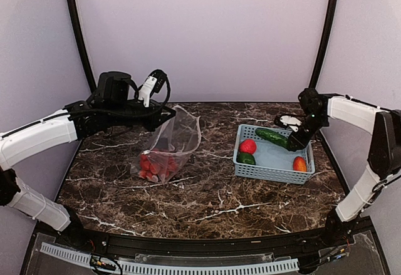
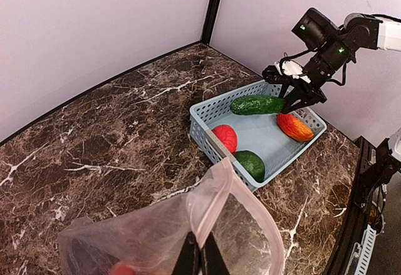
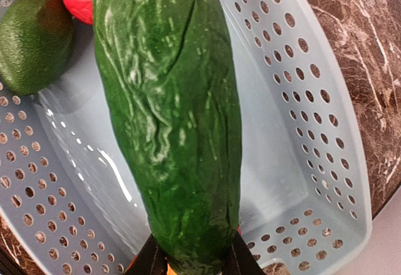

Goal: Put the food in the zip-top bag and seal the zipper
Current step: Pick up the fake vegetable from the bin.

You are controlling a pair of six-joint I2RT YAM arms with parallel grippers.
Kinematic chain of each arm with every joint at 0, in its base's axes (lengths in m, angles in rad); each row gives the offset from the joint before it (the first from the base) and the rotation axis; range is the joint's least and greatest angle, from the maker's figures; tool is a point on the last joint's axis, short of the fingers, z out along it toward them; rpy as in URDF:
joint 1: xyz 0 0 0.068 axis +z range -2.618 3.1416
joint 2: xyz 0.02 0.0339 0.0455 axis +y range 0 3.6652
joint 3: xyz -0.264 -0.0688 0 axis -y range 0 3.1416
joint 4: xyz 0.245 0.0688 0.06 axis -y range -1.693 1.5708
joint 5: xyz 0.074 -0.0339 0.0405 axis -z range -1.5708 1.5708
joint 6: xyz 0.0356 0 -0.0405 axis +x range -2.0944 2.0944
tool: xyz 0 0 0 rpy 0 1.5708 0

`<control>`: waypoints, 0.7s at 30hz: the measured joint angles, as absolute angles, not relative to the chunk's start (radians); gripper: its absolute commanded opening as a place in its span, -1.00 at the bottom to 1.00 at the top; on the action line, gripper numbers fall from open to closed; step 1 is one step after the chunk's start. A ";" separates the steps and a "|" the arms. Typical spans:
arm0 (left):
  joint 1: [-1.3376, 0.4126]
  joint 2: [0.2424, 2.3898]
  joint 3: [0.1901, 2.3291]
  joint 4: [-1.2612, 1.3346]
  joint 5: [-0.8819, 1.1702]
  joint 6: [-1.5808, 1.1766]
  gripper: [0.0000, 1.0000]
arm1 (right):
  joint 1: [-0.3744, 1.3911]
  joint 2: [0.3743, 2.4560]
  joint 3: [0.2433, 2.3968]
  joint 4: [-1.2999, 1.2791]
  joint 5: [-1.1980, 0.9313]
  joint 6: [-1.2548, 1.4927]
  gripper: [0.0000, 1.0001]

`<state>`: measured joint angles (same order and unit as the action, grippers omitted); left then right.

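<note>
Holding the cucumber by one end, the right gripper has its jaws closed partway around it. The long body sticks out roughly level over the light-blue basket, apparently lifted off the basket floor. Left gripper is pinched fully shut on the wall of the zip-top bag just under the zipper, lifting the mouth off the table. The mouth gapes toward the basket side, with strawberries piled at the bottom. Red piece, dark green piece and orange-red piece sit in the basket. Risks, my read: an end grip on a long item gives it leverage, so it could swivel or slip out in transit. The one-point hold leaves the bag mouth floppy and narrow. A cucumber coming in crosswise would catch the rim, fold it shut or tug the film out of the left pinch, so it needs to enter tip-first along the opening. Bag is well apart from the basket, so a drop midway lands on the table and may roll. Bulk left near the rim could also block the zipper closing later.
</note>
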<state>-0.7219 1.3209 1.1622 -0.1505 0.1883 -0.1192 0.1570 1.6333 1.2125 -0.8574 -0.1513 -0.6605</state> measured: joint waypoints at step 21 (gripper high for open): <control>-0.722 1.468 1.214 -0.075 0.327 -0.155 -0.99 | 0.366 1.262 1.249 -0.994 -0.104 -0.809 -0.66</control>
<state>-0.7223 1.4677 1.2140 -0.0750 0.3267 -0.1551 0.3660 1.2621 1.2491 -0.9936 -0.1040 -0.8085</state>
